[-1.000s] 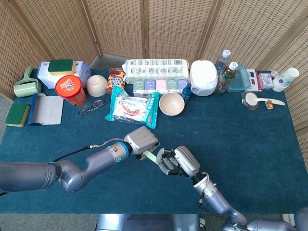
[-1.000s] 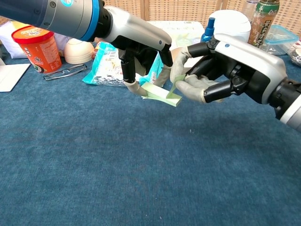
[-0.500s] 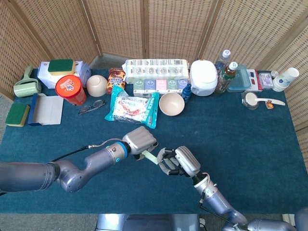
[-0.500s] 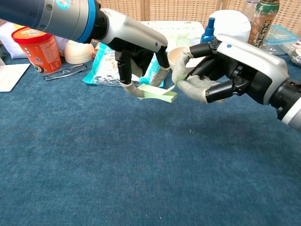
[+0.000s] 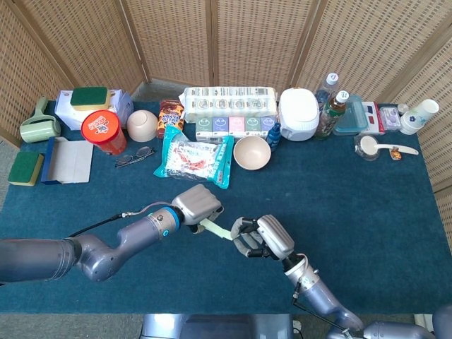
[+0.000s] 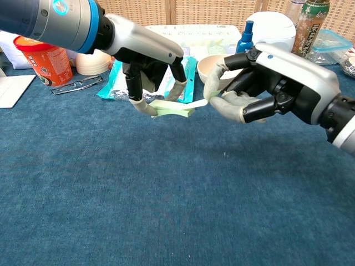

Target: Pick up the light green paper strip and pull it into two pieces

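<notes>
The light green paper strip (image 5: 217,230) (image 6: 173,108) hangs above the blue tablecloth, stretched between my two hands. My left hand (image 5: 196,205) (image 6: 147,58) comes down from above and pinches the strip's left part in its fingertips (image 6: 140,105). My right hand (image 5: 261,236) (image 6: 266,83) faces it from the right, with thumb and finger closed on the strip's right end. A thin pale sliver of paper bridges the small gap between the two hands. I cannot tell whether the strip is torn there.
Behind the hands lie a teal snack bag (image 5: 194,159), a beige bowl (image 5: 252,152) and glasses (image 5: 134,157). A red tub (image 5: 103,131), boxed goods (image 5: 227,104), a white cooker (image 5: 298,113) and bottles (image 5: 330,113) line the back. Bare blue cloth (image 6: 166,210) spreads below the hands.
My left hand has moved to the left with the strip, drawing it out flatter and longer. The right hand has stayed almost in place, still pinching its end.
</notes>
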`<state>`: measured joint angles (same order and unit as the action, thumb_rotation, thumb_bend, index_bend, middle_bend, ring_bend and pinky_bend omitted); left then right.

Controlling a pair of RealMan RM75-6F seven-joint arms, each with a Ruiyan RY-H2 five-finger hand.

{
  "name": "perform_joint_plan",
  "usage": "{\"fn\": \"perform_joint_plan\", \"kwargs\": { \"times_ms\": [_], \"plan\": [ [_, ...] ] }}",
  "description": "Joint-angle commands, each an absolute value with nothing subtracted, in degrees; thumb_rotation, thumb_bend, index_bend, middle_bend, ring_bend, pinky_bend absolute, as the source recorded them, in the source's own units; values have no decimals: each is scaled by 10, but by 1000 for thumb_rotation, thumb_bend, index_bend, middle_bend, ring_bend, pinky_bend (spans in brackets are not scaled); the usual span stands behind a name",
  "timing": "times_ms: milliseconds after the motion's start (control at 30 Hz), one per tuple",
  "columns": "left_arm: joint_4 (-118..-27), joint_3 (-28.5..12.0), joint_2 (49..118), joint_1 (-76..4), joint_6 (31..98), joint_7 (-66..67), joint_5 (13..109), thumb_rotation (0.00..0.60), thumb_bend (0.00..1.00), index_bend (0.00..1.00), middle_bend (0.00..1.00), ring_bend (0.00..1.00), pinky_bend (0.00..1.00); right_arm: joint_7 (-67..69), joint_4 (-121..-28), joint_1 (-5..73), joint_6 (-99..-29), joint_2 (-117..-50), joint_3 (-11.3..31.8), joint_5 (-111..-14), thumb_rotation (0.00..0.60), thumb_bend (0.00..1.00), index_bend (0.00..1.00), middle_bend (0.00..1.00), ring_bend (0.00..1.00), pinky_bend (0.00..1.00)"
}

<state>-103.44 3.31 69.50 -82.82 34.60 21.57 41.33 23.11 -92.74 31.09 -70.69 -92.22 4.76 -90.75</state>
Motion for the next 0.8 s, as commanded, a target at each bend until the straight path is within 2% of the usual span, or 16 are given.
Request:
{"fn": "perform_joint_plan", "kwargs": {
  "times_ms": [33,567,667,800],
  "plan": [
    [-1033,34,695,-826,345,215,416,600,388,726,1000,1000,1000,231,-927,309,-709,-921,48,-907,600,495,751,954,988,848],
    [-1030,48,668,-787,349,191,433,600,390,731,1000,1000,1000,247,-920,297,-715,-896,45,-900,600,496,745,947,979,848],
    [-1028,52,660,-768,360,184,446,600,390,729,1000,1000,1000,254,-914,293,-712,-885,40,-896,600,496,703,916,949,843],
    [-1023,65,655,-745,385,196,471,600,388,702,1000,1000,1000,264,-905,289,-704,-871,33,-893,600,495,585,822,864,796]
  ]
}}
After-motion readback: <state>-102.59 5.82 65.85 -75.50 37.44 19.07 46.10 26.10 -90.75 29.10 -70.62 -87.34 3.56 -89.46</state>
